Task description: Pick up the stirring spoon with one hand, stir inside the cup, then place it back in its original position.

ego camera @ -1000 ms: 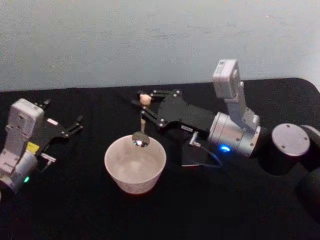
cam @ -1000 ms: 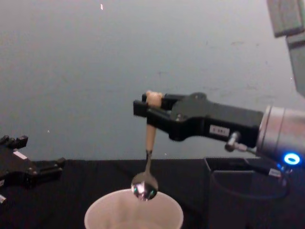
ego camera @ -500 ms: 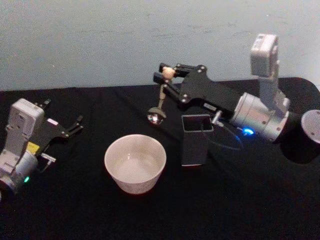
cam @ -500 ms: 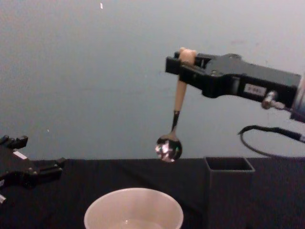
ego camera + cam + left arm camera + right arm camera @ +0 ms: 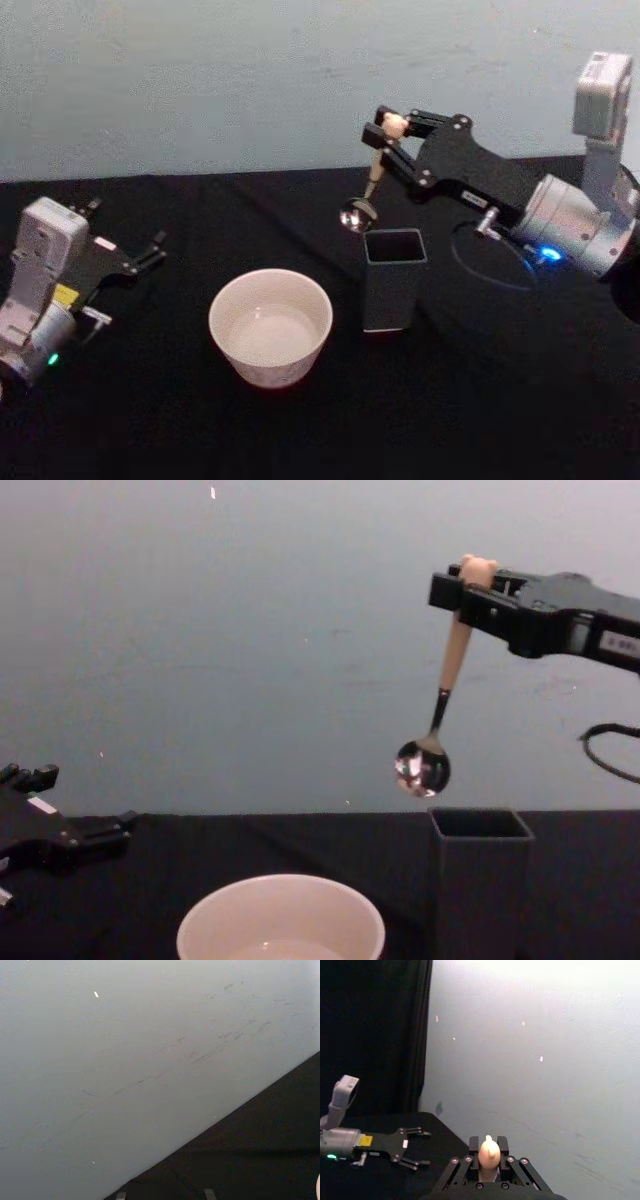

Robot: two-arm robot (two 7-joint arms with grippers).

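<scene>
**Stirring spoon: out of the cup, on its way to the holder**

Right gripper (image 5: 392,128): jaws pinching the stirring spoon (image 5: 445,680) just under its bear-head top. The spoon hangs with a slight tilt, bowl downward, touching nothing else.

Location of spoon: in the air. Its bowl is just above the rim of the dark square holder (image 5: 392,290), on the cup's side, and not yet over the opening.

Change noted: a second ago the bowl sat at the rim of the cup (image 5: 268,368). Half a second ago it hung between cup and holder, and it is now close to the holder's mouth.

Reading: stirring looks finished and the return is under way. What remains is to centre the spoon over the narrow opening, lower it and let go.

Cup: on the counter (image 5: 150,420), beside the holder and apart from it.

Left gripper (image 5: 422,1148): parked at the counter's left, jaws spread, holding nothing.
</scene>
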